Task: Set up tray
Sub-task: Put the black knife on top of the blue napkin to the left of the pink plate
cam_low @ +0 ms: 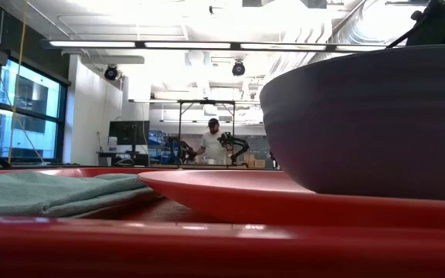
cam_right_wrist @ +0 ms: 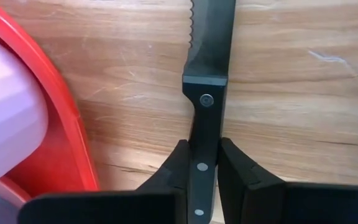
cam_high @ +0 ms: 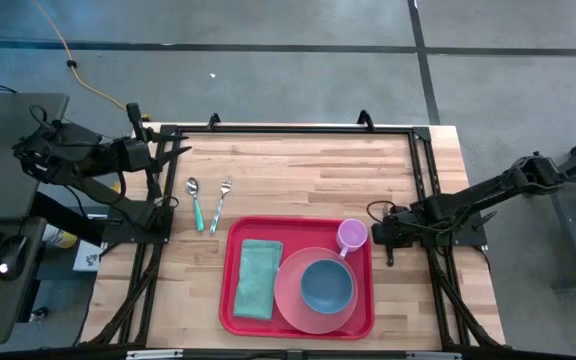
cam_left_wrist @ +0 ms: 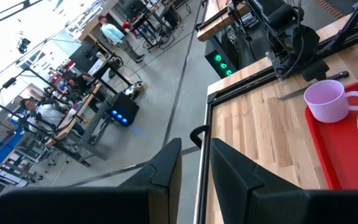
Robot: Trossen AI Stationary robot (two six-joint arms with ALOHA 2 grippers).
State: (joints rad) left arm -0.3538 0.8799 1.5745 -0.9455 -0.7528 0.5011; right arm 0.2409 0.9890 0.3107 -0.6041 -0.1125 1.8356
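Note:
The red tray (cam_high: 298,232) lies at the table's near middle. On it are a folded green napkin (cam_high: 256,278), a pink plate (cam_high: 288,300) with a blue bowl (cam_high: 326,285) in it, and a pale purple cup (cam_high: 352,236). A black-handled knife (cam_right_wrist: 213,37) lies on the wood just right of the tray, and my right gripper (cam_high: 388,240) is shut on it. A spoon (cam_high: 195,200) and a fork (cam_high: 220,203) lie on the wood left of the tray. My left gripper (cam_left_wrist: 196,146) hangs raised at the table's far left, narrowly open, with nothing between its fingers. My right gripper pinches the knife's black handle (cam_right_wrist: 205,124) between its two fingers, about the middle rivet, one finger on each narrow edge. The fingers come steeply from above and lie across the handle. The knife lies flat on the wood, its serrated blade pointing away from the fingers.
The tray's right rim (cam_right_wrist: 61,124) and the cup (cam_right_wrist: 5,112) stand close beside the knife. A black frame runs along the table's edges (cam_high: 423,170). Bare wood lies between the tray and the table's far edge. People and benches show in the room beyond.

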